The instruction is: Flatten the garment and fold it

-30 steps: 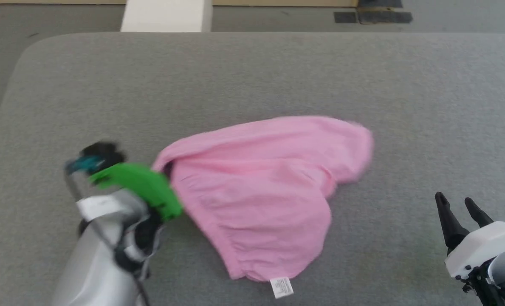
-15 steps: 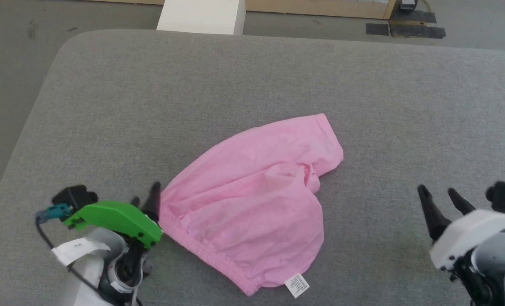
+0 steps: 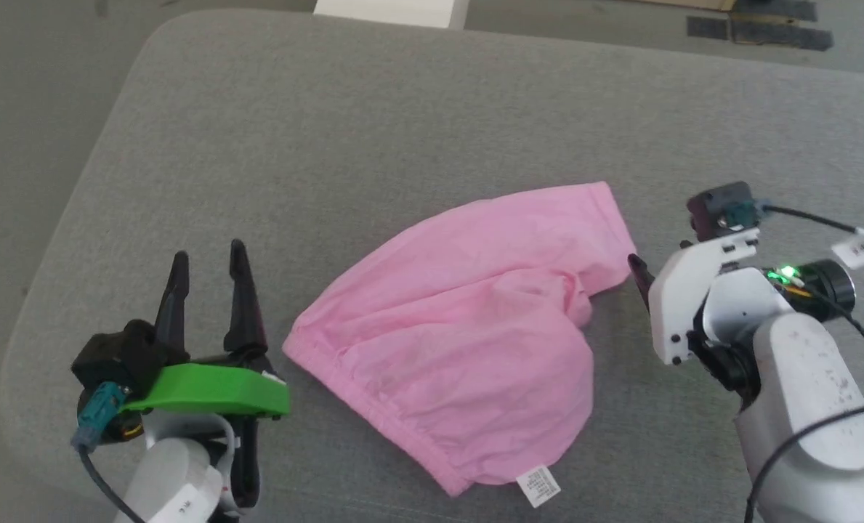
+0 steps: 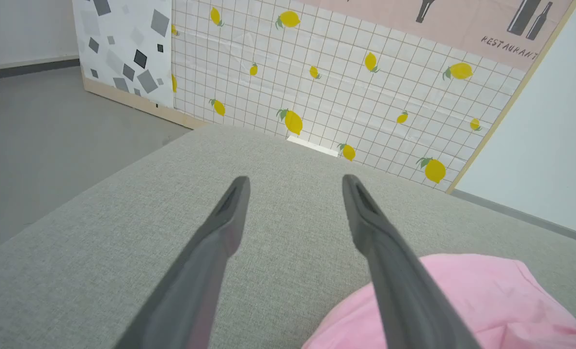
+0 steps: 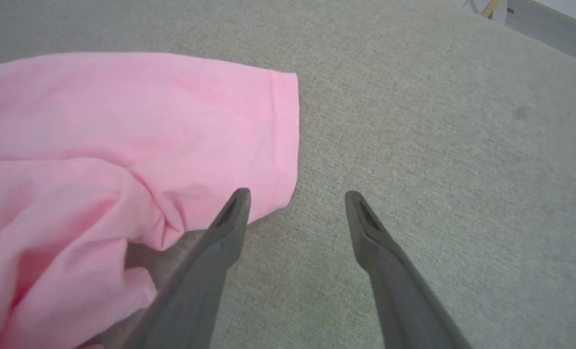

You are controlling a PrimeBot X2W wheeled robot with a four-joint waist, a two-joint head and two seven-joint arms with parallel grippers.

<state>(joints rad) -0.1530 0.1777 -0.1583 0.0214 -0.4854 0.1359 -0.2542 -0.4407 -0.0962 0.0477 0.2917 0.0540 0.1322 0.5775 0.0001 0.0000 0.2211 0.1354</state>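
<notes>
The light pink shorts (image 3: 468, 334) lie crumpled on the grey padded table (image 3: 402, 109), the gathered waistband along their lower left edge and the white tag (image 3: 538, 485) at the bottom. My left gripper (image 3: 208, 250) stands open just left of the waistband, not touching it; the left wrist view shows its fingers (image 4: 295, 178) apart over bare table with pink cloth (image 4: 501, 295) at lower right. My right gripper (image 3: 639, 272) is at the leg hem on the right. In the right wrist view it (image 5: 295, 194) is open, its left finger beside the hem of the shorts (image 5: 123, 121).
The table's rounded left corner and edge drop to grey floor (image 3: 25, 109). A white box (image 3: 388, 9) and dark mats (image 3: 758, 29) lie beyond the far edge. A lemon-patterned wall (image 4: 341, 72) stands behind the table.
The head camera has shifted. My left gripper has come off the waistband end and now points forward, open. My right gripper has moved in to the leg hem.
</notes>
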